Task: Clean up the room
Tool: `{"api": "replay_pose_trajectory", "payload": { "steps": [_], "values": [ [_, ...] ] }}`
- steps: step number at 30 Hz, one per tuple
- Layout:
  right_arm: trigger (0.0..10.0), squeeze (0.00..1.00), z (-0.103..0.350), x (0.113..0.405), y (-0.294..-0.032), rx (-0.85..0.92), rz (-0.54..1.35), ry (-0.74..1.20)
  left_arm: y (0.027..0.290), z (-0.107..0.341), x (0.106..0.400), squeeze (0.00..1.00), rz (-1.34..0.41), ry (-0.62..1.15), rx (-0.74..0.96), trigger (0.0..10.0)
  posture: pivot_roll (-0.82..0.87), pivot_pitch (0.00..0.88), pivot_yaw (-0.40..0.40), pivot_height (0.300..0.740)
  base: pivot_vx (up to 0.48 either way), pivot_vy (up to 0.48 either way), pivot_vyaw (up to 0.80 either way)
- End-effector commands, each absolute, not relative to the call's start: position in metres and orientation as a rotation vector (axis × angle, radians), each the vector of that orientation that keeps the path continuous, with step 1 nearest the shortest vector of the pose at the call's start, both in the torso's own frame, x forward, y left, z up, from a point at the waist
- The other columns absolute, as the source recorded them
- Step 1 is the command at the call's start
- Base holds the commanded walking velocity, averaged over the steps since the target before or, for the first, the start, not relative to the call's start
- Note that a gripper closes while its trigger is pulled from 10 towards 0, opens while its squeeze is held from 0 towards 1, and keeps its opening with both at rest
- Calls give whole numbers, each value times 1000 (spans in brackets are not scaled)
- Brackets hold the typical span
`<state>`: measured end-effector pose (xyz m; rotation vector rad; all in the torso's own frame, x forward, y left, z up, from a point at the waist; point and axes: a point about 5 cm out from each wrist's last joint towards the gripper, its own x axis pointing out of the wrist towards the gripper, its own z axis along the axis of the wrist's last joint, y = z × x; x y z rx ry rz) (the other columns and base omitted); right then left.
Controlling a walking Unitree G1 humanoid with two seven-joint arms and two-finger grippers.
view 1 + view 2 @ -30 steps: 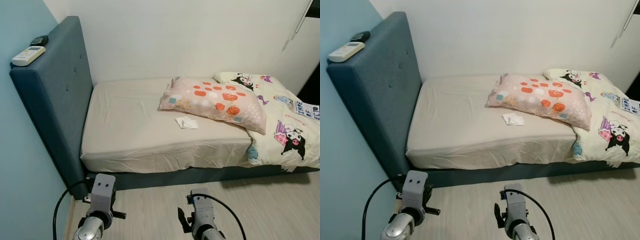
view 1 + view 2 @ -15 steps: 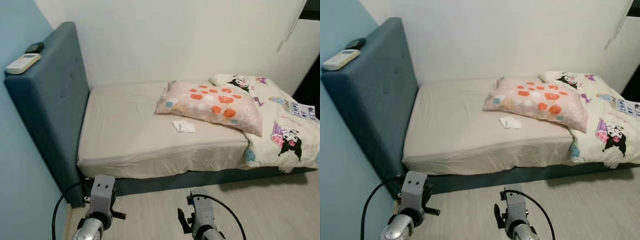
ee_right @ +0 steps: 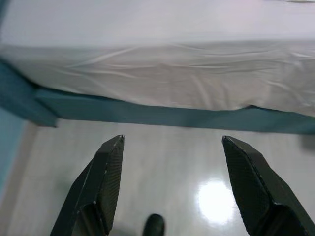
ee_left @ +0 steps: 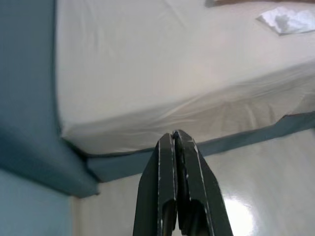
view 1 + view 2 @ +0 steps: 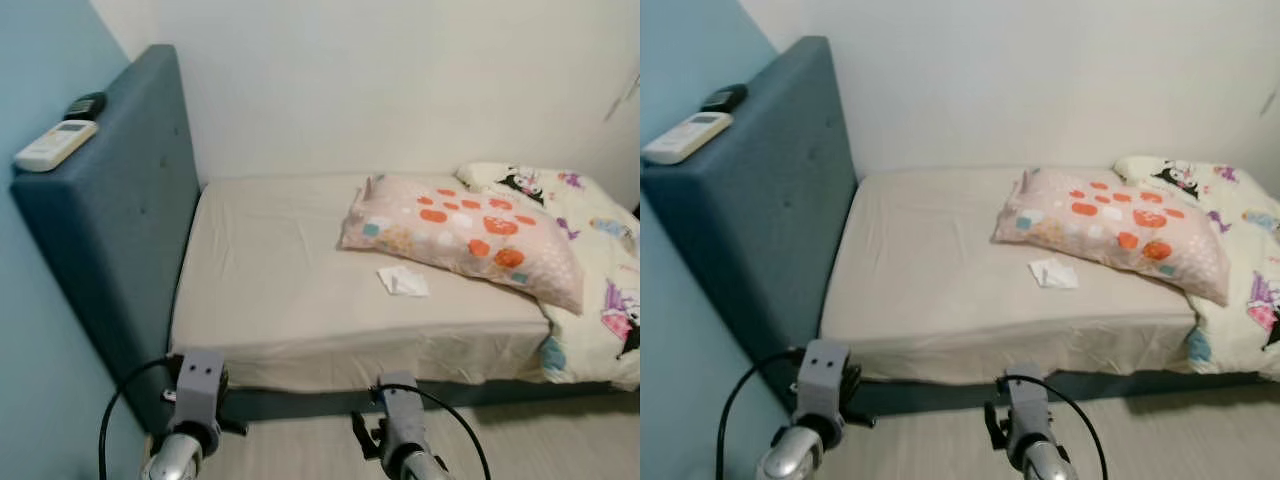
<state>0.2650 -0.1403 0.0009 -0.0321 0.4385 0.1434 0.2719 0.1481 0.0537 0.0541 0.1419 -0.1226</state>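
Beside pillow (image 5: 462, 229), crumpled tissue (image 5: 403, 282) (bed (image 5: 280, 300)).

- The cartoon-print duvet (image 5: 610, 290) runs off the head view's right edge.
- The small dark device (image 5: 86, 104) behind the white remote (image 5: 55, 144) on the headboard (image 5: 120, 230) is too small to identify.
- The crumpled white scrap (image 5: 404, 282) is too blurred to tell paper from tissue.

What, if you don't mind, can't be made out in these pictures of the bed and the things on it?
- Crumpled white paper on the mattress: too small to tell tissue from wrapper.
- Dark object behind the white remote on the headboard: too small and blurred to identify.
- Cartoon blanket: cut off by the right edge of both eye views.
- Under the floral pillow: hidden by the pillow.
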Motion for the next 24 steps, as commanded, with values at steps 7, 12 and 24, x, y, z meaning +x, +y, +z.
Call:
{"api": "replay_pose_trajectory", "payload": {
  "steps": [7, 12, 24],
  "values": [
    [10000, 0, 0, 264, -140, -21, 138, 443, 148, 51, 268, 0, -126, 151, 49, 10000, 39, 126, -58, 735, 411, 0, 0],
    [10000, 0, 0, 265, -140, -21, 138, 442, 149, 51, 269, 0, -126, 150, 49, 10000, 40, 127, -56, 735, 409, 0, 0],
    [10000, 0, 1, 266, -139, -18, 136, 436, 149, 52, 270, 0, -124, 150, 50, 10000, 40, 126, -53, 735, 407, 0, 0]
  ]
}}
